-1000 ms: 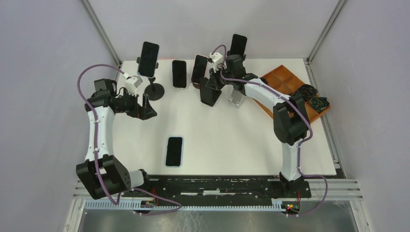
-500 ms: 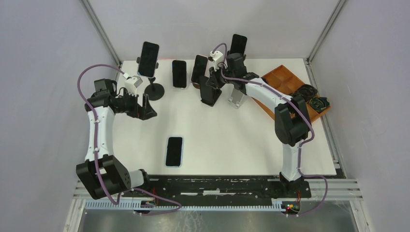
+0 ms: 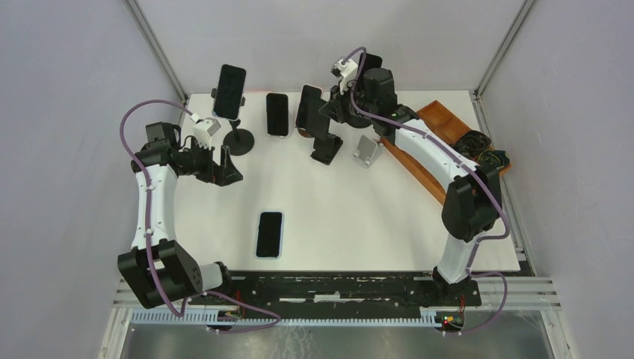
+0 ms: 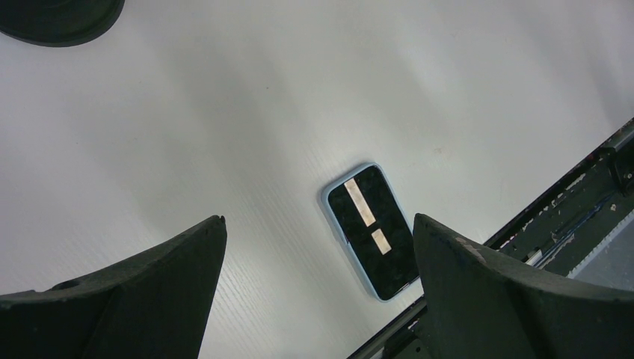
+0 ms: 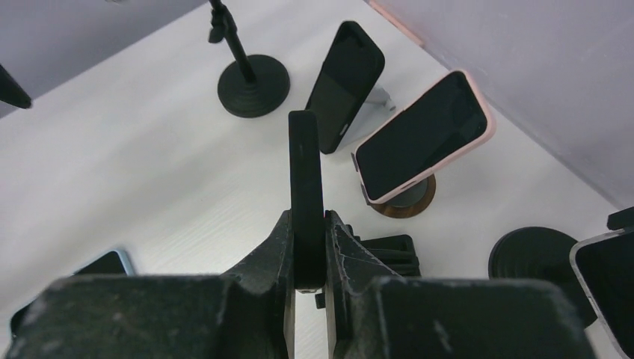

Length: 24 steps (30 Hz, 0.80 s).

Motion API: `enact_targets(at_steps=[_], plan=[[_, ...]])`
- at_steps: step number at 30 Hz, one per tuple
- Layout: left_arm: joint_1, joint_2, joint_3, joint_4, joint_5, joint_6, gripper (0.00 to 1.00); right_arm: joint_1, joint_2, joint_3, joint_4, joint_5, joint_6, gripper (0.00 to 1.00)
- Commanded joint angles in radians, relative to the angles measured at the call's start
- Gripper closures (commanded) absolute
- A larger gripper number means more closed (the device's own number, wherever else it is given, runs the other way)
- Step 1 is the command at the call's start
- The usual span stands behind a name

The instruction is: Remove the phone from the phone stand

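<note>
White table (image 5: 149,164), crowded: right gripper (image 5: 308,250) clamped on phone (image 5: 305,172) edge over stand (image 5: 389,250); thin hold may slip, or a swing could clip pink phone (image 5: 422,134); left gripper (image 4: 318,224) wide, empty

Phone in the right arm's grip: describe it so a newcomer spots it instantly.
On the white table, follow the right arm to its fingers at the back. They clamp a black phone edge-on: the only phone gripped, while neighbours lean on stands or lie flat.

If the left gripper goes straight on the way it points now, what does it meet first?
Probably the blue-cased phone lying flat on the table, framed between the open fingers; depth is unclear.
</note>
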Motion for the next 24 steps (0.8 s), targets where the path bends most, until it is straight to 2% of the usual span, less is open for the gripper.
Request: enact_targets(at_steps=[1, 3, 8, 14, 16, 19, 22, 24], plan=[[0.003, -0.007, 0.028, -0.005, 0.010, 0.022, 0.00, -0.001, -0.151, -0.041, 0.120, -0.044, 0.068, 1.00], [0.003, -0.006, 0.027, -0.007, 0.012, 0.021, 0.00, 0.008, -0.201, -0.097, 0.097, -0.055, 0.095, 1.00], [0.003, -0.004, 0.020, 0.000, 0.018, 0.013, 0.00, 0.097, -0.357, -0.354, 0.060, -0.054, 0.163, 1.00], [0.004, -0.004, 0.021, 0.013, 0.014, -0.003, 0.00, 0.208, -0.404, -0.555, 0.000, -0.126, 0.252, 1.00], [0.003, -0.009, 0.019, 0.013, 0.009, -0.004, 0.00, 0.220, -0.420, -0.620, 0.050, -0.192, 0.339, 1.00], [0.003, -0.022, 0.014, 0.014, 0.005, -0.004, 0.00, 0.230, -0.432, -0.738, 0.236, -0.337, 0.503, 1.00], [0.003, -0.029, 0.007, 0.013, 0.004, -0.002, 0.00, 0.235, -0.400, -0.783, 0.285, -0.393, 0.576, 1.00], [0.004, -0.030, 0.005, 0.014, 0.008, -0.006, 0.00, 0.237, -0.360, -0.817, 0.385, -0.434, 0.670, 1.00]])
